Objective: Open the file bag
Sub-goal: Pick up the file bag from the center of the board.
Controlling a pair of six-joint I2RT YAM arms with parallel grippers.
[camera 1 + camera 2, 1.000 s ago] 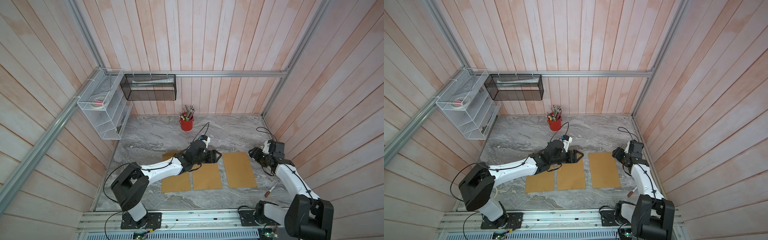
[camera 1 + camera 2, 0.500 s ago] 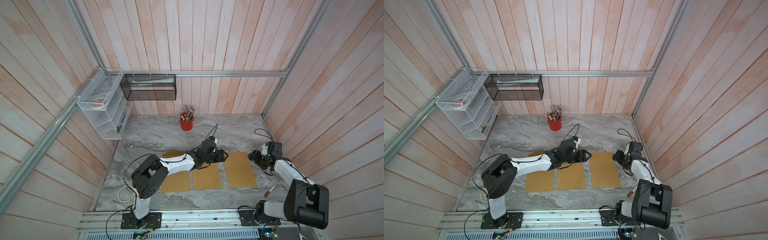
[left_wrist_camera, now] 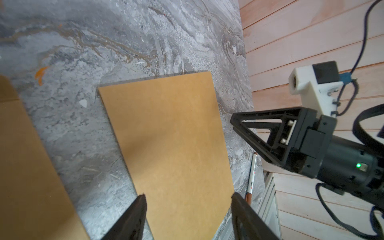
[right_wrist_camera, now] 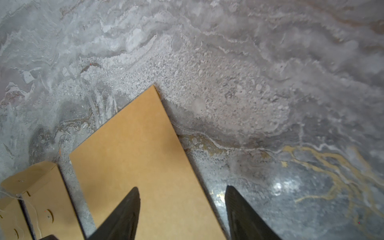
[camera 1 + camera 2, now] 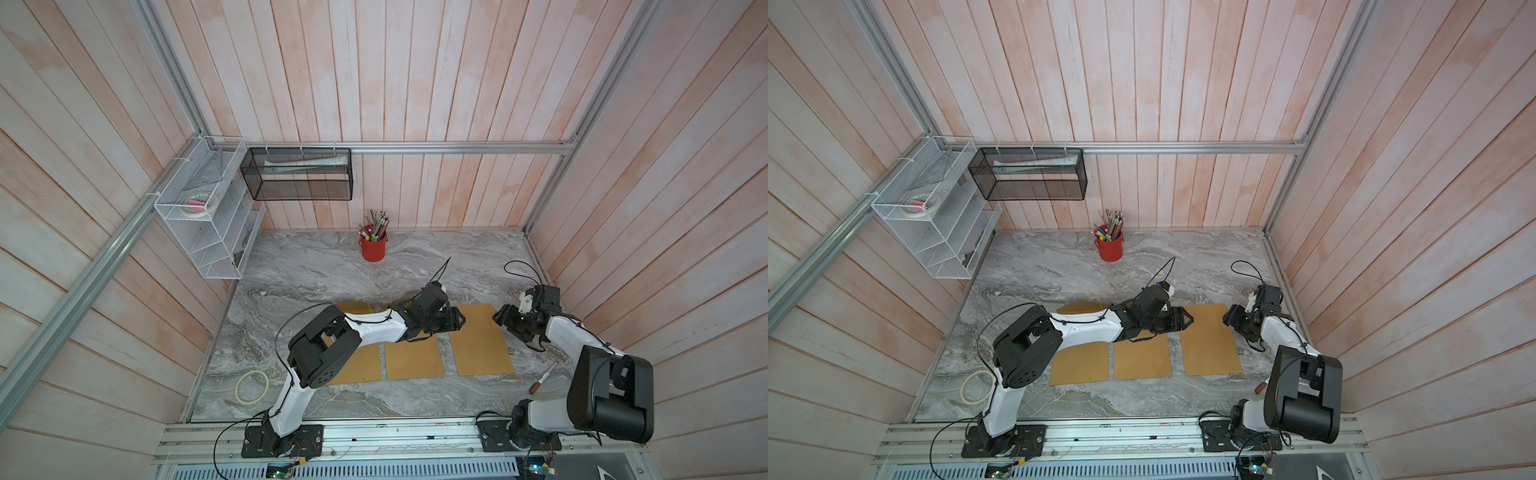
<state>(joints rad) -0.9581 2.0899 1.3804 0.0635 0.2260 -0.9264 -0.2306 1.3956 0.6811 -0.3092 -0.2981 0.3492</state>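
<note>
3 brown file bags (image 5: 413, 361) lie flat on our marble table (image 5: 311, 270). Our left gripper (image 5: 457, 322), spread and empty, hovers over the far corner of the file bag (image 5: 482, 343) nearest our right arm (image 5: 569, 336); our right gripper (image 5: 500, 318), likewise spread, straddles its outer edge.

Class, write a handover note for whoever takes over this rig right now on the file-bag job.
Left gripper: jaws open, empty, over the right-hand file bag's far left corner.
Right gripper: jaws open, empty, at its far right corner.
It lies flat on the table beside the middle bag and left-hand bag.
Done: arms positioned, nothing gripped.
Left: open the bag.
</note>
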